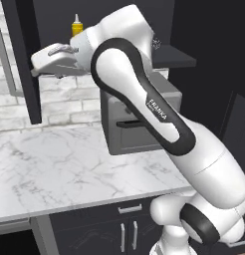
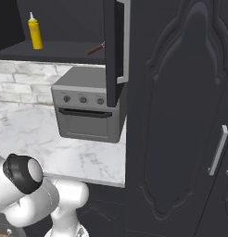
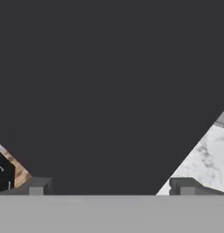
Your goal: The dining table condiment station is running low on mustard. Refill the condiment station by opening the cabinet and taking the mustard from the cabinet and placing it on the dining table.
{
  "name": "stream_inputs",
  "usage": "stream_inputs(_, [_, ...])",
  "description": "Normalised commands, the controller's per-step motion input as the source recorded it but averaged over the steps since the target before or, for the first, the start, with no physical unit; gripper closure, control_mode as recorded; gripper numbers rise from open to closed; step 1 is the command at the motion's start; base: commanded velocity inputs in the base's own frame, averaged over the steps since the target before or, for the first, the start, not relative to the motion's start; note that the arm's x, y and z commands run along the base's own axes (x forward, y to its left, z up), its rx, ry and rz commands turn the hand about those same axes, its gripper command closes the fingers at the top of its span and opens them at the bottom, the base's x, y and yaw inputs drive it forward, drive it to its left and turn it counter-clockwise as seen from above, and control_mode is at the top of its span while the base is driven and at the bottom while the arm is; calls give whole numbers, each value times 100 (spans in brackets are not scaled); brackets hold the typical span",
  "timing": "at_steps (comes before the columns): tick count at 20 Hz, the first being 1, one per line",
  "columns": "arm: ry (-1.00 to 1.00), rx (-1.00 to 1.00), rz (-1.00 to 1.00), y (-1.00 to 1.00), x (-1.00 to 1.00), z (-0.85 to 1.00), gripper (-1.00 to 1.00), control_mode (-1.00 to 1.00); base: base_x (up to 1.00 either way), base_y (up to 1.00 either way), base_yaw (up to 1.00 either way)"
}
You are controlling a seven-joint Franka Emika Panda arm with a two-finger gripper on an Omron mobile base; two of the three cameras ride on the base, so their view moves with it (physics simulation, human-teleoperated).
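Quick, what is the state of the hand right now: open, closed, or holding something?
Hand: open, holding nothing; its two fingertips stand far apart in front of a dark cabinet surface.

The arm (image 1: 144,107) is made of glossy white rounded shells joined by dark charcoal bands at each joint. Along the link nearest the hand, a wide dark loop outlines the white panel, with small white "FRANKA" lettering printed on it. The hand end (image 1: 55,57) is white with a grey plate. The two fingertips (image 3: 36,186) are small, dark grey, blocky stubs.
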Motion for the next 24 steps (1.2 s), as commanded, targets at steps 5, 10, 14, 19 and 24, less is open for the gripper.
stream_inputs(5, [-5, -6, -5, -36, -8, -16, -100, -100, 0, 0, 0])
stream_inputs(10, [-26, -4, -20, -100, -51, -19, -100, -100, 0, 0, 0])
stream_inputs(14, [-18, -1, -37, -100, -7, -46, -100, -100, 0, 0, 0])
stream_inputs(19, [-20, 0, -31, -94, 4, 1, -100, -100, 0, 0, 0])
stream_inputs(24, [-18, 0, -23, -59, 11, 48, -100, -100, 0, 0, 0])
